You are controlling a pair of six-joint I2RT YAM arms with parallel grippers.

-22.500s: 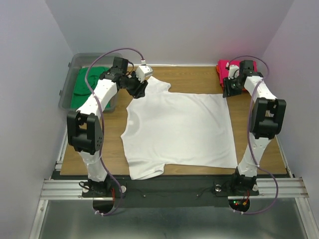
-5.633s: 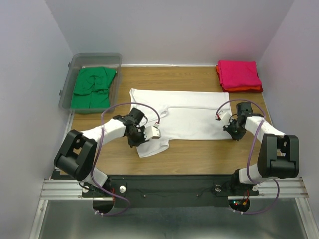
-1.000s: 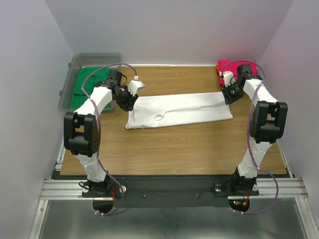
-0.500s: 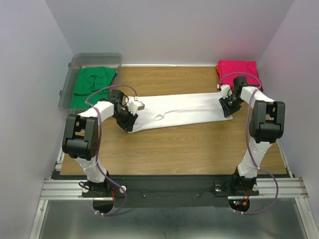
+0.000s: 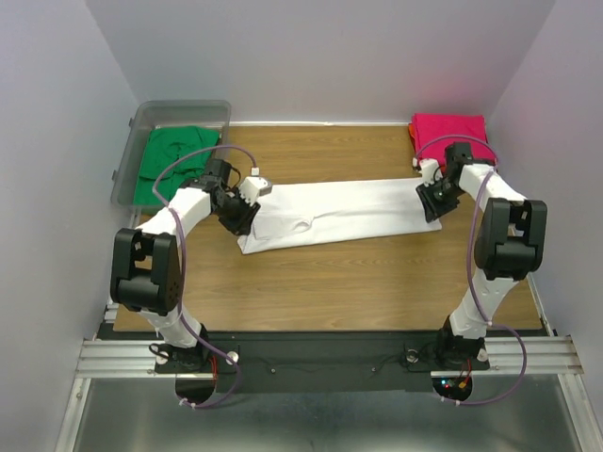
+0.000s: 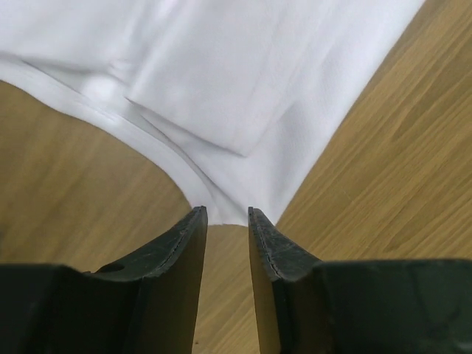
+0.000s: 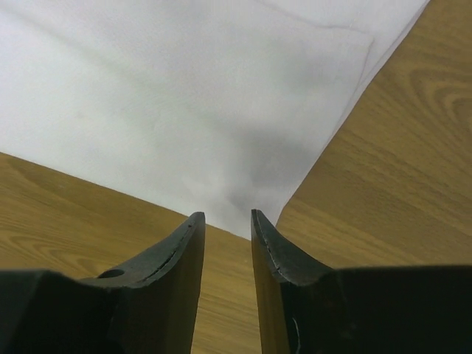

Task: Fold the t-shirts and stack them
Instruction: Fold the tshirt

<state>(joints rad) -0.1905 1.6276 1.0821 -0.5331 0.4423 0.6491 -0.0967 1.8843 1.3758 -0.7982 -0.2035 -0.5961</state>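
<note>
The white t-shirt [image 5: 339, 212] lies folded into a long strip across the middle of the table. My left gripper [image 5: 241, 215] stands at the strip's left end. In the left wrist view the gripper [image 6: 227, 212] is open and empty, with the shirt's corner [image 6: 221, 88] just beyond its tips. My right gripper [image 5: 431, 201] stands at the strip's right end. In the right wrist view it [image 7: 227, 215] is open and empty, just short of the cloth edge [image 7: 184, 96]. The magenta pink t-shirt [image 5: 450, 130] lies folded on the red-orange one [image 5: 416, 151] at the back right. The green t-shirt [image 5: 170, 162] lies in the bin.
The clear grey plastic bin [image 5: 179, 111] stands at the back left, beside the left arm. Bare wooden table [image 5: 320, 282] runs in front of the strip to the near edge. Walls close in the left, back and right sides.
The white shirt has gone from spread flat to a narrow folded strip. In the last second both grippers dipped toward the near side, then drew back a little to the strip's ends.
</note>
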